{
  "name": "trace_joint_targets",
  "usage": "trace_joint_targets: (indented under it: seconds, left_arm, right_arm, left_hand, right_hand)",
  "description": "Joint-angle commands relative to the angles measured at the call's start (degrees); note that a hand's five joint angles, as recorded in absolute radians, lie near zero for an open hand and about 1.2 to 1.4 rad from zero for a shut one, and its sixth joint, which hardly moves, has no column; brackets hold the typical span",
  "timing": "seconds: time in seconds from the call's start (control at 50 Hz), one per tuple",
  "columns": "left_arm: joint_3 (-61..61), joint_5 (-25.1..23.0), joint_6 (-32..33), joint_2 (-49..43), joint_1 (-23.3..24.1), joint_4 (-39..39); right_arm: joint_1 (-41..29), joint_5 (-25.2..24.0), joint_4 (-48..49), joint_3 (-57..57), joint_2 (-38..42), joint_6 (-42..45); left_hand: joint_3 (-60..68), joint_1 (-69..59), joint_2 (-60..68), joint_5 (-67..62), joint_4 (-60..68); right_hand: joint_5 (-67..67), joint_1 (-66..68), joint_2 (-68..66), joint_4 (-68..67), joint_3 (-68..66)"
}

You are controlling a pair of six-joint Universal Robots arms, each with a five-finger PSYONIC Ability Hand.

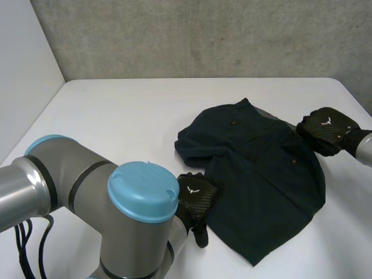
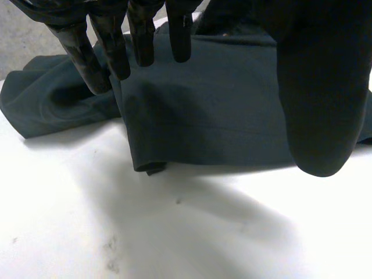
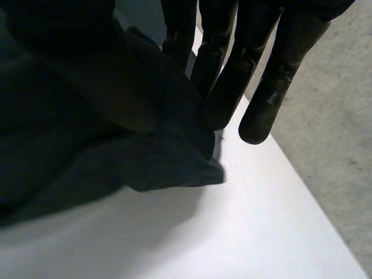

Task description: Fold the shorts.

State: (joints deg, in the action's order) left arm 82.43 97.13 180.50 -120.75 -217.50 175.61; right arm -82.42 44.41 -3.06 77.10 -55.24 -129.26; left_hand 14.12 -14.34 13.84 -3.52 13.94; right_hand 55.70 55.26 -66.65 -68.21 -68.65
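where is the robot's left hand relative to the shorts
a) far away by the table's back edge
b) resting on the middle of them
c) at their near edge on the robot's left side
c: in the head view the left hand sits at the near left edge of the shorts, while the right hand is at their far right corner.

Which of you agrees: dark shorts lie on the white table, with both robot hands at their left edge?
Wrong on the hands: the dark shorts lie on the white table, the left hand at their left edge, the right hand at their right edge; the head view shows it.
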Motion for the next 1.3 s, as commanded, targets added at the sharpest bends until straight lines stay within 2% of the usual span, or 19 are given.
trace_joint_targets:
  seconds: [0.02, 0.08, 0.18, 0.32, 0.6, 0.78, 1.14, 1.3]
  left_arm:
    - [0.11, -0.1, -0.94, -0.27, 2.68, 0.26]
    - [-1.73, -0.1, -0.85, -0.89, 4.53, 0.26]
    - [-5.34, -0.36, -0.76, -4.05, 5.33, -0.26]
    - [-7.02, -1.15, -0.59, -6.51, 7.17, 0.26]
    - [-8.95, -4.23, -0.41, -10.03, 8.58, 2.45]
    - [-11.41, -4.32, -0.15, -12.84, 8.67, 2.99]
    - [-12.99, -4.14, 0.12, -15.31, 8.58, 3.34]
    - [-13.17, -4.14, 0.12, -15.66, 8.49, 3.43]
  right_arm:
    - [-6.26, 9.9, -5.38, 0.51, -6.02, -8.46]
    - [-8.1, 13.23, -5.55, 0.86, -7.07, -11.7]
    - [-9.52, 15.36, -5.64, 2.79, -10.06, -14.44]
    - [-9.69, 15.18, -4.85, 7.27, -13.14, -14.79]
    - [-9.52, 15.36, -1.42, 11.06, -13.4, -14.97]
    - [-9.52, 15.27, -0.81, 11.94, -13.49, -15.06]
    - [-9.34, 15.01, -0.19, 13.87, -14.9, -15.06]
    - [-9.25, 14.92, -0.11, 14.4, -15.34, -15.06]
  left_hand:
    - [-1.38, 1.6, -1.1, 0.77, -1.2]
    - [-2.72, 2.95, -2.45, 2.12, -2.55]
    - [-3.9, 4.13, -3.63, 3.3, -3.73]
    - [-3.9, 4.13, -3.63, 3.3, -3.73]
    - [-1.39, 1.61, -1.11, 0.78, -1.21]
    - [0.8, -0.58, 1.08, -1.41, 0.98]
    - [14.76, -14.53, 15.03, -15.36, 14.93]
    - [32.57, -32.35, 32.85, -33.18, 32.75]
  right_hand:
    - [14.3, 24.74, -13.35, -11.79, -11.35]
    - [14.3, 24.74, -13.35, -11.79, -11.35]
    - [14.3, 24.74, -13.35, -11.79, -11.35]
    - [14.3, 24.74, -13.35, -11.79, -11.35]
    - [14.3, 24.74, -13.35, -11.79, -11.35]
    - [14.3, 24.74, -13.35, -11.79, -11.35]
    - [14.3, 24.74, -13.35, -11.79, -11.35]
    - [14.3, 24.74, -13.35, -11.79, -11.35]
